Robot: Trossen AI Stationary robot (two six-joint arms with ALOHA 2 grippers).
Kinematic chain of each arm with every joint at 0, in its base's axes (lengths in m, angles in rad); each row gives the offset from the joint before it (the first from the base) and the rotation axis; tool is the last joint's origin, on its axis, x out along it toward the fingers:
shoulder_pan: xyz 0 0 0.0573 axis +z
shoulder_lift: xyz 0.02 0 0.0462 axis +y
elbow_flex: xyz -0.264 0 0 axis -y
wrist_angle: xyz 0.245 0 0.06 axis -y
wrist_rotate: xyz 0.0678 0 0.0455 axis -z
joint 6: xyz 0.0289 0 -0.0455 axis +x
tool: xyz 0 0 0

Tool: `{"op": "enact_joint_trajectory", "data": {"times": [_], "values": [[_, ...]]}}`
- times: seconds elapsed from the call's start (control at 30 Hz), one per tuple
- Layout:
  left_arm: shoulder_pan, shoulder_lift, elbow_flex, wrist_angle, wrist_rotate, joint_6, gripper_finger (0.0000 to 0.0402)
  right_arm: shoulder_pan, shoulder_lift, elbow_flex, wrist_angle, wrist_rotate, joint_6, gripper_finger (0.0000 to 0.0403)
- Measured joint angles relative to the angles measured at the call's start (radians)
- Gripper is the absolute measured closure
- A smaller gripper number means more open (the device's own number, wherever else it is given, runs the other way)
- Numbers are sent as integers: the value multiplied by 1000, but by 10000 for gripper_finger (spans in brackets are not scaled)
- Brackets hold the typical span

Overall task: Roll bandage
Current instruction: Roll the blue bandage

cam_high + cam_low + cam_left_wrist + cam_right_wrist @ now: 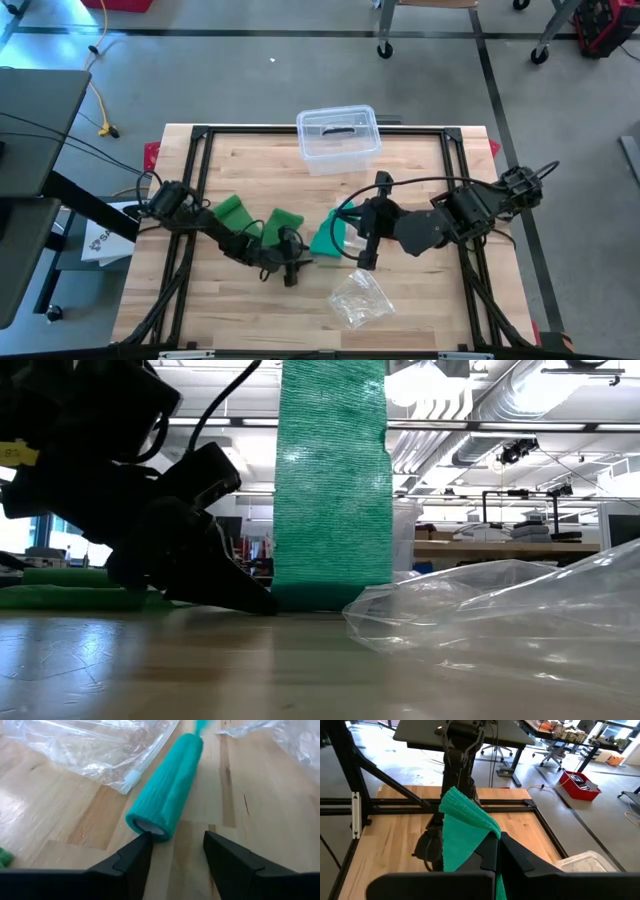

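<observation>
Lying at table centre, the soft, light green bandage [330, 235] is pinched taut by the closed right gripper [366, 256]; at nine o'clock, the left gripper [175, 852] is spread beside its rolled end [165, 802], probably the best hold.

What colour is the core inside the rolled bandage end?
White, inside the teal bandage roll; the left wrist view shows it best.

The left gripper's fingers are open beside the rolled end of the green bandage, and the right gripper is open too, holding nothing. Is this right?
Not entirely. The right gripper is shut on the green bandage, lifting its loose end, as the right wrist view shows. The left gripper is indeed open at the rolled end.
</observation>
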Motion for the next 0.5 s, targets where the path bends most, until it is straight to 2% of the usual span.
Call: {"op": "enact_joint_trajectory", "data": {"times": [0.2, 0.5], "values": [[33, 3, 31, -3, 7, 25, 222, 0, 5, 0, 1, -22, 0, 403], [78, 2, 97, -1, 145, 193, 238, 11, 14, 0, -5, -36, 0, 403]]}}
